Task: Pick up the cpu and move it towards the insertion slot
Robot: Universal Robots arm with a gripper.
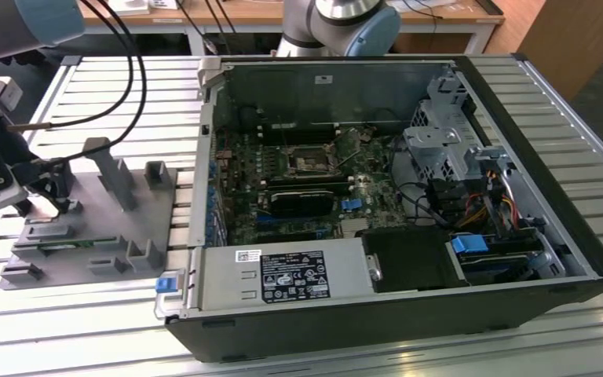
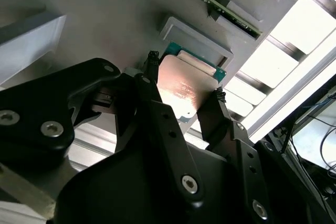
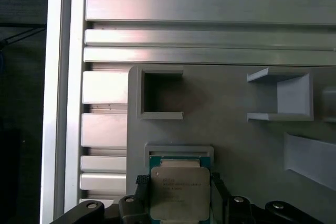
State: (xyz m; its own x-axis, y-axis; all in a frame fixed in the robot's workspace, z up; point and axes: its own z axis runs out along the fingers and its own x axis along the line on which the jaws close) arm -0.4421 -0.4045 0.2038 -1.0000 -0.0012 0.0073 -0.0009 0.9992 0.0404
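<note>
The end effector (image 3: 179,180) pinches the cpu (image 3: 180,196) by two opposite edges, sparing its flat top, at its pocket in the grey fixture (image 3: 236,145), well apart from the insertion slot (image 1: 310,161).

Three cameras on one robot workstation: one distant overview and two close-ups riding at the wrist.

The exterior view looks down at a slant from high and far off, taking in the open computer case (image 1: 312,86), the slatted table (image 1: 71,314) and, at the exterior view's left, the grey fixture plate (image 1: 103,228) with the gripper (image 1: 48,206) on it. The first wrist view faces straight down along the jaws, close to the plate, which stretches beyond the jaw tips. The second wrist view sits behind the jaws, very close, looking obliquely past their black linkage. Both wrist views share the cpu (image 3: 180,195) clasped between the jaws.
</note>
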